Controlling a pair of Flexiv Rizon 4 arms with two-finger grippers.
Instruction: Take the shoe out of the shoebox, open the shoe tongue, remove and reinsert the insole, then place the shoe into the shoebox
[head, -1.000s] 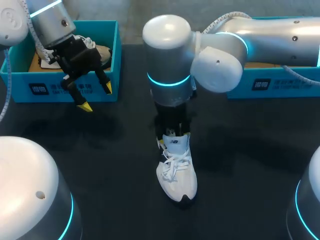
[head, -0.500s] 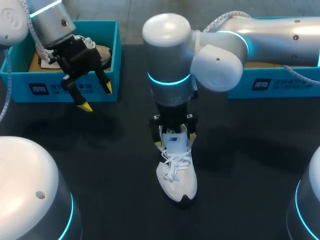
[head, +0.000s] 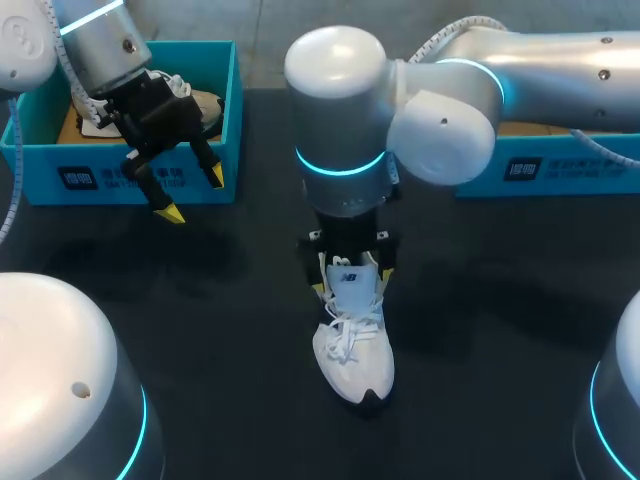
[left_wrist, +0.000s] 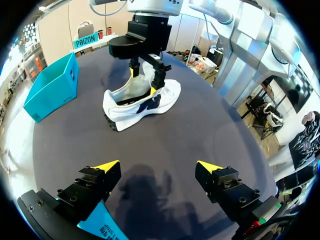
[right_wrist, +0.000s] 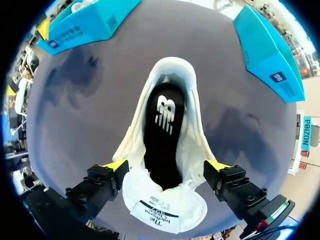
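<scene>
A white shoe (head: 353, 345) stands on the black table near the middle, toe toward the front edge. My right gripper (head: 351, 282) hangs over its heel end, open, one yellow tip on each side of the collar. In the right wrist view the tongue (right_wrist: 162, 210) is folded back and the black insole (right_wrist: 162, 135) lies inside the shoe (right_wrist: 187, 145), between the fingers of my right gripper (right_wrist: 167, 165). My left gripper (head: 193, 195) stands open and empty in front of the left blue shoebox (head: 120, 178). In its wrist view, the shoe (left_wrist: 145, 100) lies well ahead of the left gripper (left_wrist: 157, 167).
A second shoe (head: 195, 100) lies in the left shoebox. Another blue box (head: 560, 165) stands at the back right, partly hidden by my right arm. It also shows in the left wrist view as the blue box (left_wrist: 52, 90) beyond the shoe.
My right gripper has opened: its fingers were close together at the shoe's collar and now stand apart on either side. The left arm has not moved.
</scene>
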